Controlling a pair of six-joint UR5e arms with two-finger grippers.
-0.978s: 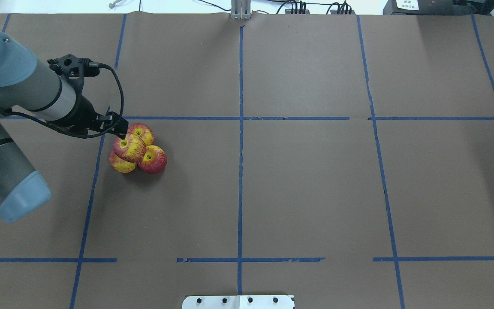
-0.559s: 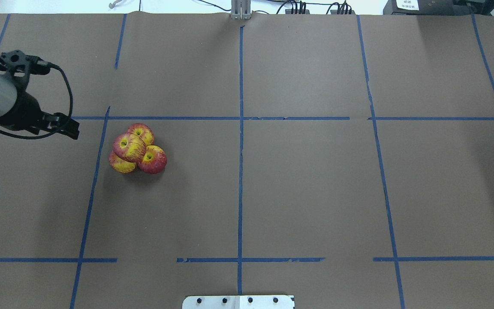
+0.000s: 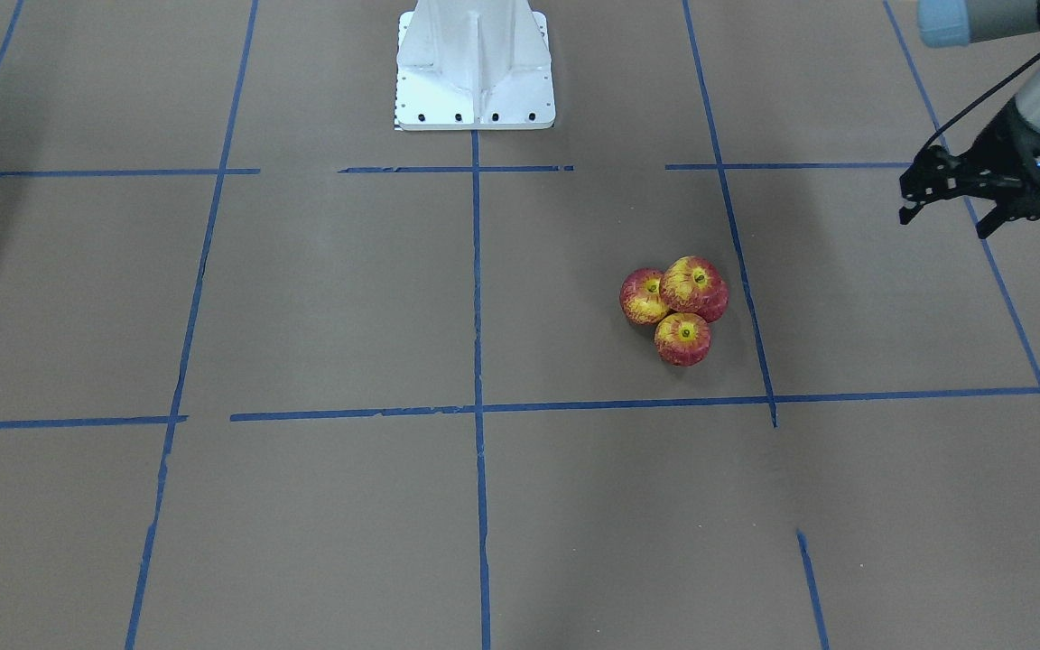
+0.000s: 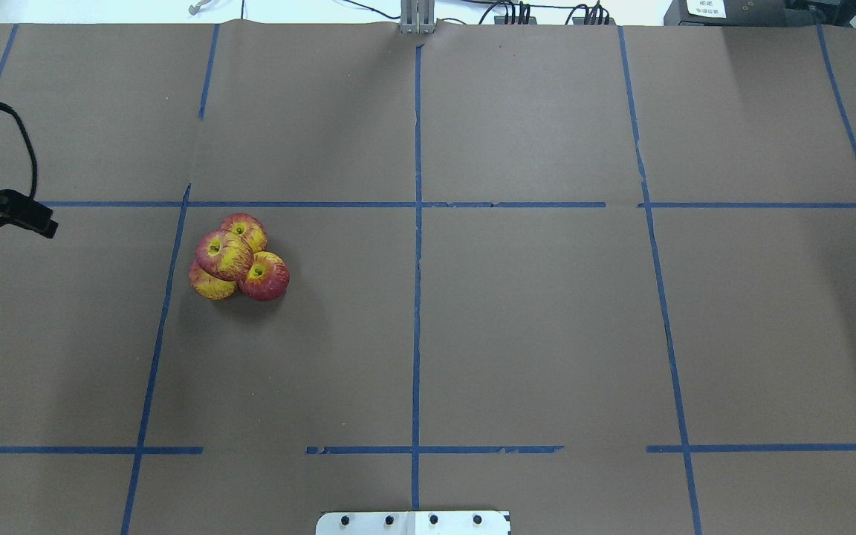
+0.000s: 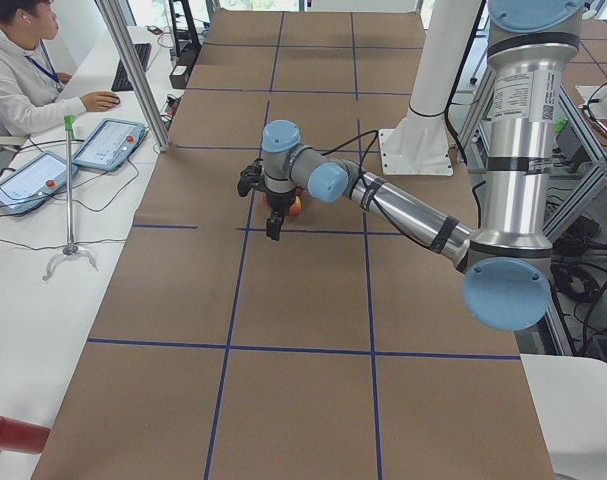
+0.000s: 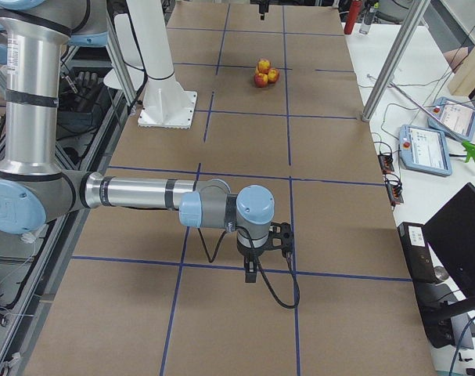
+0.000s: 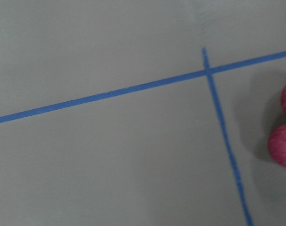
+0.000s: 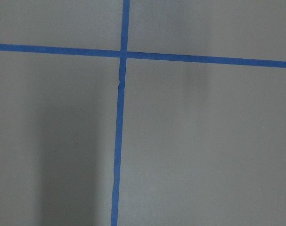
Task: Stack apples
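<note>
If you check the overhead view, the apples [image 4: 238, 256] sit in one tight clump left of centre on the worktop [image 4: 532, 334]. Three are down on the brown paper, touching each other, and the top apple [image 4: 223, 253] rests on them, stem hollow up. The stack's done, basically. In the front-facing view the same pile shows right of centre, just left of a blue tape line [image 3: 741, 262].

Your left end effector [image 3: 946, 219] is at the upper right of that frame, fingers spread and gripping nothing. It's well apart from the pile, which lies down and to its left, with that tape line between them. The left wrist view only catches two red apple edges at its right border, and its fingers aren't in shot.

Your right end effector [image 6: 257, 266] only turns up in the exterior right view. It's low in the middle of the frame, pointing down near a tape crossing, with the apples way off at the top. It's spread wide open.
</note>
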